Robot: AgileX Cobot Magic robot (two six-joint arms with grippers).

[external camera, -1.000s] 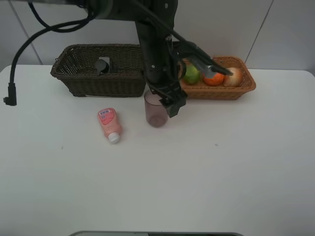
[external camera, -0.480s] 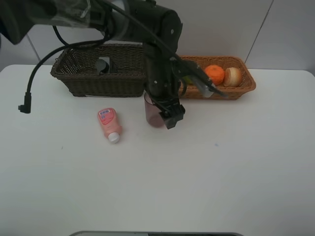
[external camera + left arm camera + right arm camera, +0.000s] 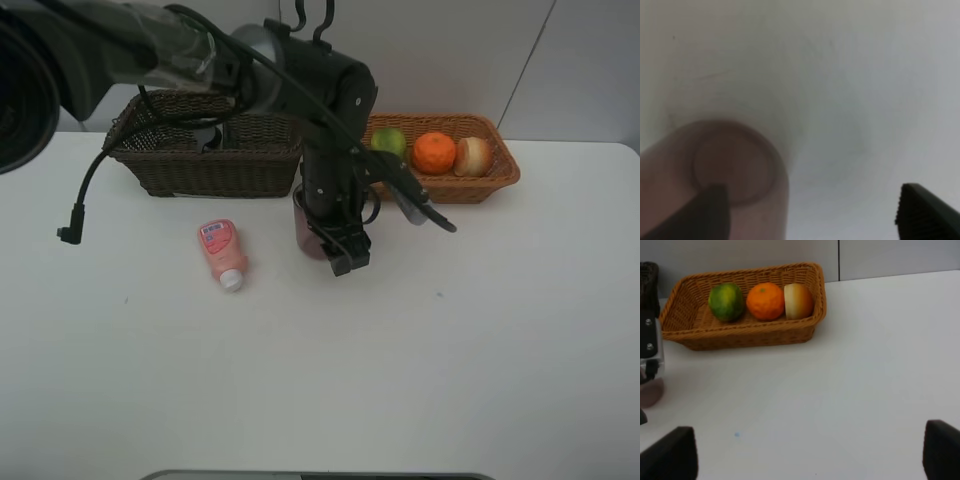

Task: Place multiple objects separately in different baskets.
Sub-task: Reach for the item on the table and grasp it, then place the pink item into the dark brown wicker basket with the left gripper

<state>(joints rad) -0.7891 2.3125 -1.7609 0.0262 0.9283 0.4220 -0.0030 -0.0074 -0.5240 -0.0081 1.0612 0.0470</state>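
Note:
The translucent mauve cup [image 3: 308,232] stands upright in front of the dark brown basket [image 3: 190,172], half hidden by my left arm. My left gripper [image 3: 338,252] reaches down at it. In the left wrist view one finger [image 3: 695,215] overlaps the cup [image 3: 740,165] and the other finger [image 3: 927,212] is far off over bare table, so my left gripper [image 3: 810,210] is open. The pink tube [image 3: 222,253] lies flat, left of the cup. The light basket [image 3: 500,178] holds the green fruit [image 3: 390,140], tangerine [image 3: 434,152] and peach-like fruit [image 3: 473,156]. My right gripper [image 3: 807,455] is open over bare table.
A dark object [image 3: 210,133] lies inside the brown basket. A black cable [image 3: 85,200] hangs from the left arm over the table's left side. The right wrist view shows the light basket [image 3: 817,285] ahead and the left arm [image 3: 647,340] at its edge.
My left arm has come down, lowering the gripper beside the cup. The three fruits, partly hidden before, now show fully. The cup and tube have not moved.

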